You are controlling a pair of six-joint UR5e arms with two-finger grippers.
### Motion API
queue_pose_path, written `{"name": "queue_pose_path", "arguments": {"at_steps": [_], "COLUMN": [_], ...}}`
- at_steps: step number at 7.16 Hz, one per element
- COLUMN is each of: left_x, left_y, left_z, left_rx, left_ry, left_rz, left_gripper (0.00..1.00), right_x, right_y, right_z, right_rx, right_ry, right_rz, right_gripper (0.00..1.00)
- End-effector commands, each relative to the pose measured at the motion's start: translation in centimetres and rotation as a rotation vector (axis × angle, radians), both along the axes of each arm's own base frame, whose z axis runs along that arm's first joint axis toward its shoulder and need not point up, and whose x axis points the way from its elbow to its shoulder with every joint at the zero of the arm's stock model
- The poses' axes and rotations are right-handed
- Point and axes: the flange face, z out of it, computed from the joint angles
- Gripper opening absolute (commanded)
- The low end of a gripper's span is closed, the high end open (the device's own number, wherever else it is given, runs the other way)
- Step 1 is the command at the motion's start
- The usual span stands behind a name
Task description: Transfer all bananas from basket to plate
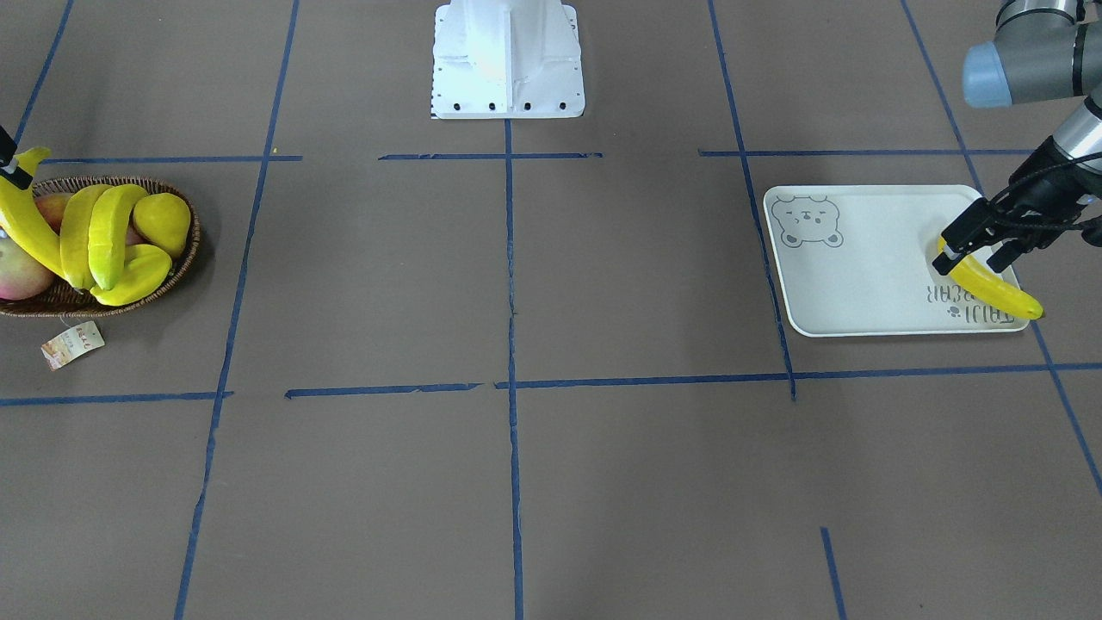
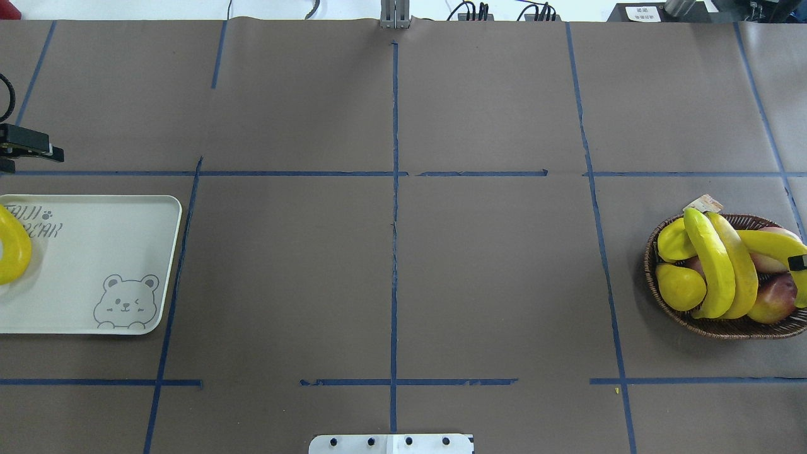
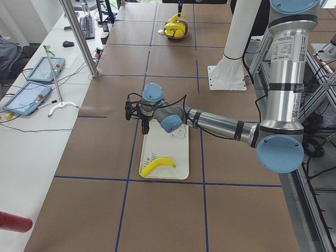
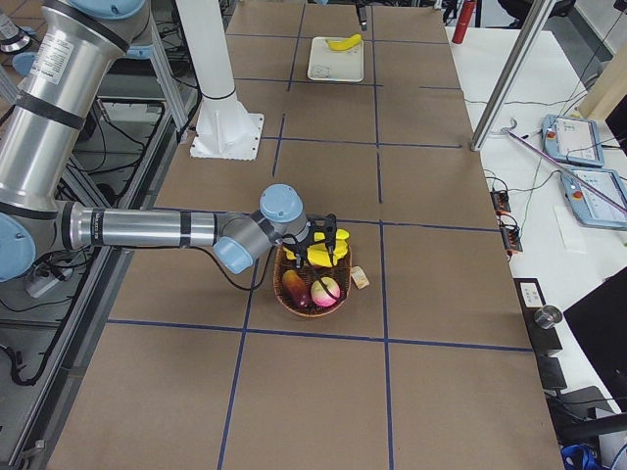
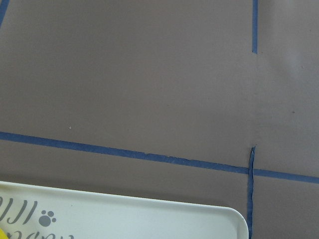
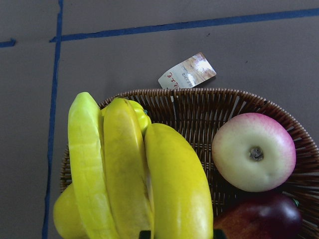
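Note:
One banana (image 1: 992, 289) lies on the plate (image 1: 861, 267) near the lettered end; it also shows at the overhead view's left edge (image 2: 12, 249). My left gripper (image 1: 973, 257) hangs open above that end of the plate, apart from the banana. The basket (image 1: 195, 232) holds two bananas side by side (image 2: 712, 265) (image 2: 743, 268). My right gripper (image 1: 7, 168) is shut on a third banana (image 1: 26, 226), tilted up over the basket's edge. In the right wrist view this banana (image 6: 177, 189) sits in the middle.
The basket also holds a yellow pear (image 2: 681, 287), a pink-white apple (image 6: 254, 152) and a dark red fruit (image 6: 264, 219). Its paper tag (image 1: 73, 344) lies on the table beside it. The robot base (image 1: 508, 60) stands at the table's middle edge.

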Motion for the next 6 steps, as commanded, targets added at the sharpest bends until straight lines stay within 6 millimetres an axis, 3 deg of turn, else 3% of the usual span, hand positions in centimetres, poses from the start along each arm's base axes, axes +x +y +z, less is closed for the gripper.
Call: {"name": "queue_pose_path", "arguments": {"at_steps": [1, 6], "left_x": [0.1, 0.3], "left_y": [0.0, 0.0], "left_z": [0.0, -0.1], "left_rx": [0.001, 0.001], "left_ry": [0.000, 0.001], "left_rz": [0.001, 0.004], "left_gripper": [1.00, 1.00], "right_x": [1.8, 7.2], "right_y": [-0.3, -1.0], "right_z": [-1.1, -1.9], "right_rx": [0.001, 0.023], "right_ry": [-0.001, -0.004], "right_rz": [0.051, 0.207], "right_gripper": [0.00, 0.00]}}
